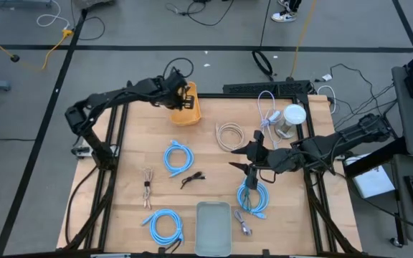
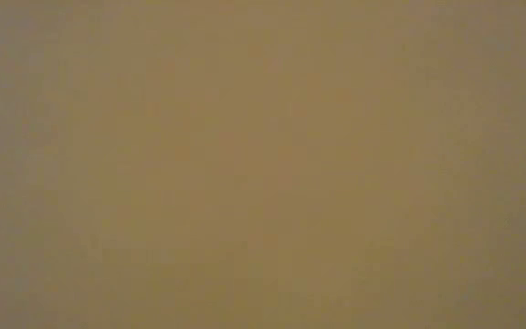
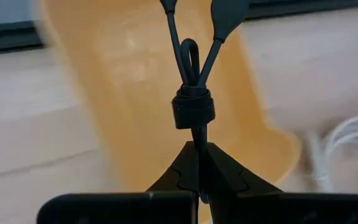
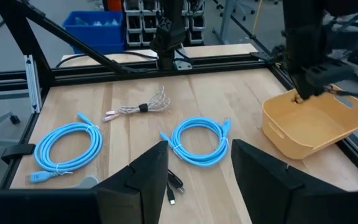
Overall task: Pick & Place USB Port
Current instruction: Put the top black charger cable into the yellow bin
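Observation:
My left gripper (image 1: pixel 186 99) is over the orange bin (image 1: pixel 185 111) at the table's far left and is shut on a bundled black USB cable (image 3: pixel 192 93). The cable is tied with a black strap (image 3: pixel 192 111). In the right wrist view the bin (image 4: pixel 316 124) shows with the left arm above it. My right gripper (image 1: pixel 236 158) is open and empty over the table's middle right. A second short black cable (image 1: pixel 192 178) lies loose on the table, seen also in the right wrist view (image 4: pixel 174 183). The low view is a blank tan field. My left gripper pinches the black cable bundle between its two fingers just below the strap (image 3: pixel 195 138). The strap and the cable's two plug ends (image 3: pixel 225 18) stick out beyond the fingertips (image 3: pixel 219 165). The bundle is lifted clear, over the inside of the orange bin.
Three blue cable coils (image 1: pixel 178 156) (image 1: pixel 165 223) (image 1: pixel 253 197) lie on the table. There are also a white coil (image 1: pixel 229 135), a beige bundled cable (image 1: pixel 147 188), a grey tray (image 1: pixel 214 228) at the near edge and a white jar (image 1: pixel 291 120) at the far right.

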Available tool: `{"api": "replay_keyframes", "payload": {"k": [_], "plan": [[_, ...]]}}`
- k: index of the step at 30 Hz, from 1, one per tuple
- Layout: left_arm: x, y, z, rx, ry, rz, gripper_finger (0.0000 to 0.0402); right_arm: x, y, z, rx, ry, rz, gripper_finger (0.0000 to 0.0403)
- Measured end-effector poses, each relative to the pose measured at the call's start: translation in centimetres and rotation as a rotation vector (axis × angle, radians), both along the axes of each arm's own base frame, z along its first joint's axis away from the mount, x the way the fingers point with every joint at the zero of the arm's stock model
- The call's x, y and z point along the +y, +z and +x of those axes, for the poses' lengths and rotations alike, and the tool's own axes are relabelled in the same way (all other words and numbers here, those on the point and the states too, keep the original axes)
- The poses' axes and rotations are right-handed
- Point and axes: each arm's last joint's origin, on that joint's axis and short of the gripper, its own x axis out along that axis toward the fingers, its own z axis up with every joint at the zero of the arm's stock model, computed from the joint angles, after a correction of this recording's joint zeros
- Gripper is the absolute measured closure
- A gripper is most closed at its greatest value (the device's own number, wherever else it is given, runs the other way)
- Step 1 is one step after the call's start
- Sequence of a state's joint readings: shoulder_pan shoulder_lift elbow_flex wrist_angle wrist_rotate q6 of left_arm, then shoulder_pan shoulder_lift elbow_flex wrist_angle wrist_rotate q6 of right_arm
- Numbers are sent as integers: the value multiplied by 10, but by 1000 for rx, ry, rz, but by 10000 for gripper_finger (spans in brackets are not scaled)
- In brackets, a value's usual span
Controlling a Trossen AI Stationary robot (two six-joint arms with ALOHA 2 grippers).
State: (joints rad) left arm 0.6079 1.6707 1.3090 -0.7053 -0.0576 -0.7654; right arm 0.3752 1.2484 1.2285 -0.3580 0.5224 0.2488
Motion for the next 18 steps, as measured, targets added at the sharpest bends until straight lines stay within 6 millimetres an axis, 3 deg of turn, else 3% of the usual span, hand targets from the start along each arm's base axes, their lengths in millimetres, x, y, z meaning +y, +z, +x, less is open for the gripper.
{"api": "replay_keyframes", "payload": {"k": [6,18], "plan": [[-4,-8,10,-35,103,-41,394,0,0,0,-2,0,1,234],[-16,-16,11,69,116,-50,394,0,0,0,-4,0,2,234]]}}
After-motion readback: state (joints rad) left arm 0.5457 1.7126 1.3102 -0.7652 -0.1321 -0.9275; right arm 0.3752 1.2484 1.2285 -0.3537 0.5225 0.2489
